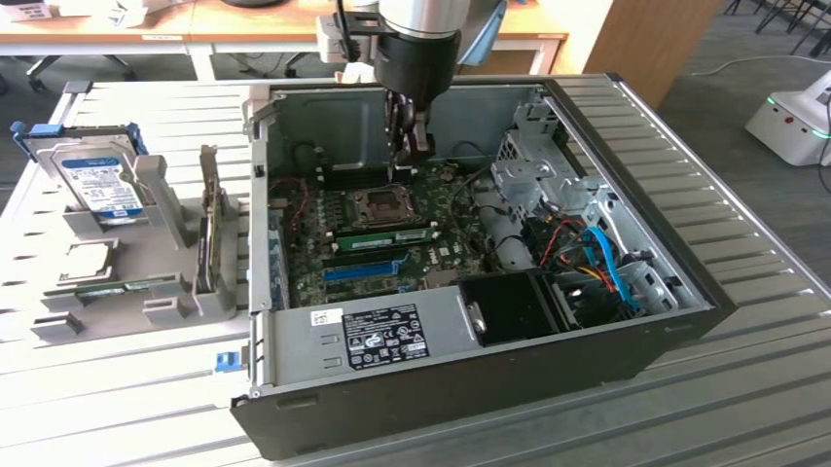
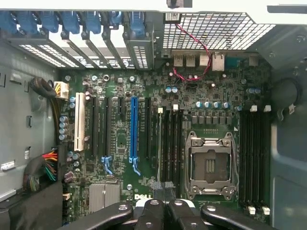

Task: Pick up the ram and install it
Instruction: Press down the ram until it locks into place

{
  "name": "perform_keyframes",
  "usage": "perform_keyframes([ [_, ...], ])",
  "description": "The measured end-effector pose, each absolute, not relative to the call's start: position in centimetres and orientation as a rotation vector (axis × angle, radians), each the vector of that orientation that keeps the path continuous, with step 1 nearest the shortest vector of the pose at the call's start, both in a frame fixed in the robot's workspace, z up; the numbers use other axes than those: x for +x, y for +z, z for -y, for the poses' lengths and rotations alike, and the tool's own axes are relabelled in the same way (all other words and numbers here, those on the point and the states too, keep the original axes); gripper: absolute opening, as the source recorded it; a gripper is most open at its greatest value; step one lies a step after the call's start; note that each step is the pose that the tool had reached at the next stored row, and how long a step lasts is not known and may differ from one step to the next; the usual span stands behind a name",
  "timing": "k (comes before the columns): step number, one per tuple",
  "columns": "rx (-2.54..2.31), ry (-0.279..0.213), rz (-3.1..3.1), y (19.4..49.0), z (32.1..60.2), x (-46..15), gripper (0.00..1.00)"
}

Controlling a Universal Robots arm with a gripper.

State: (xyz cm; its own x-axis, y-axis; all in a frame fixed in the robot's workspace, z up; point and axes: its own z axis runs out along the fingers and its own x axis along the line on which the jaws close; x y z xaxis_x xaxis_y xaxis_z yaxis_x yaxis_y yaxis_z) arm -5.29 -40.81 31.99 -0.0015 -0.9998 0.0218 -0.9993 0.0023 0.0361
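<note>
**benchrat:** When I grabbed that moment, the pincer (image 1: pixel 418 148) was hanging upper centre in the exterior view, dipped inside the open PC case (image 1: pixel 429 389) right above the motherboard (image 1: pixel 389 248). Could you tell if it had anything?

**slotjockey:** Nope, looked empty to me. The fingers were pinched fully together, and on the wrist view the pincer (image 2: pixel 165 188) showed nothing I could make out between the pads, just the board underneath.

**benchrat:** So where was the ram?

**slotjockey:** The ram (image 1: pixel 389 236) sat standing on edge in a memory slot, just below the CPU socket (image 1: pixel 385 204) in the exterior view, a bit above the blue slot (image 1: pixel 364 270). On the wrist view I think it was the pale thin line (image 2: pixel 159 143) between the blue slot (image 2: pixel 133 127) and the CPU socket (image 2: pixel 209 165), nearly under the fingertips. Touching or not, couldn't say.

**benchrat:** And the other green stick?

**slotjockey:** The other green stick (image 1: pixel 115 288) stood on edge in the grey rack (image 1: pixel 214 292) at the exterior view's left, below the hard drive (image 1: pixel 101 185), all on the slatted worktop (image 1: pixel 727 389).
</note>
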Motion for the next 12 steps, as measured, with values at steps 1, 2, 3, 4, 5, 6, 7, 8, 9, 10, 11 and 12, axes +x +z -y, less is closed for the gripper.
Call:
perform_keyframes([
  [1,2.19,-0.016,2.194,31.98,40.81,-5.29,0.11],
  [2,2.19,-0.016,2.195,31.99,40.81,-5.29,0.11],
  [3,2.19,-0.016,2.194,31.99,40.8,-5.29,0.11],
  [4,2.19,-0.016,2.194,31.98,40.81,-5.29,0.11],
  [5,2.19,-0.016,2.194,31.98,40.81,-5.29,0.11],
  [6,2.19,-0.016,2.194,31.98,40.81,-5.29,0.11],
  [7,2.19,-0.016,2.194,31.98,40.81,-5.29,0.11],
  [8,2.19,-0.016,2.194,31.98,40.8,-5.29,0.11],
  [9,2.19,-0.016,2.194,31.98,40.81,-5.29,0.11],
  [10,2.19,-0.016,2.194,31.98,40.81,-5.29,0.11],
  [11,2.19,-0.016,2.194,31.99,40.81,-5.29,0.11],
  [12,2.19,-0.016,2.194,31.99,40.8,-5.29,0.11],
])
